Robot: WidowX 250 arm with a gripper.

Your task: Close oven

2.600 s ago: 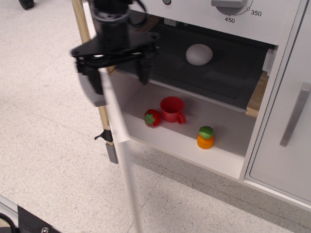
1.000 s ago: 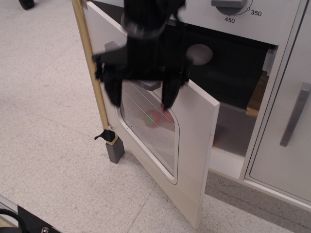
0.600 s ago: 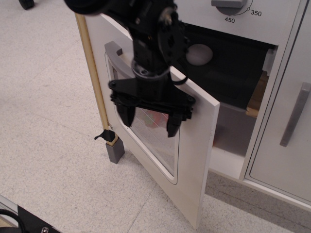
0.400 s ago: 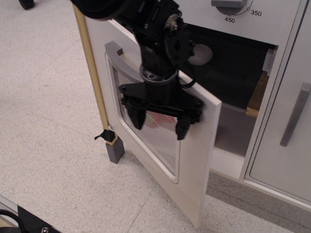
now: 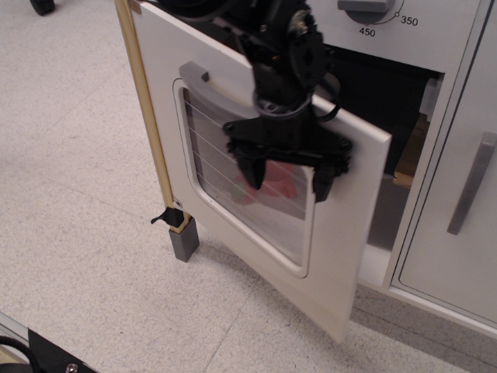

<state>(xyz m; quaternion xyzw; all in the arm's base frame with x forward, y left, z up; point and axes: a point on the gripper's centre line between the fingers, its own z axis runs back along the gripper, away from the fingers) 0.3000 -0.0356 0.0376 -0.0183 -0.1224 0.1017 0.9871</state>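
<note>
The white oven (image 5: pixel 435 31) has its door (image 5: pixel 342 256) partly swung shut, still standing well ajar from the front. The door has a rounded, wire-lined clear window (image 5: pixel 233 171) and a curved grey handle (image 5: pixel 210 85). My black gripper (image 5: pixel 286 176) is open and empty, its two fingers spread in front of the window, against or just off the door's outer face. Red shapes show blurred through the window. The dark inside of the oven (image 5: pixel 396 101) shows above the door's free edge.
A plain white cabinet door with a straight grey bar handle (image 5: pixel 472 183) stands at the right. A wooden post (image 5: pixel 151 132) with a grey foot (image 5: pixel 185 241) stands at the door's hinge side. Speckled floor lies at the left and front. A dial marked 450 and 350 (image 5: pixel 371 9) sits at the top.
The door has swung from wide open to partly shut. My gripper has moved right with it, staying on the door's outer face. The egg, cup and toy foods are now hidden.
</note>
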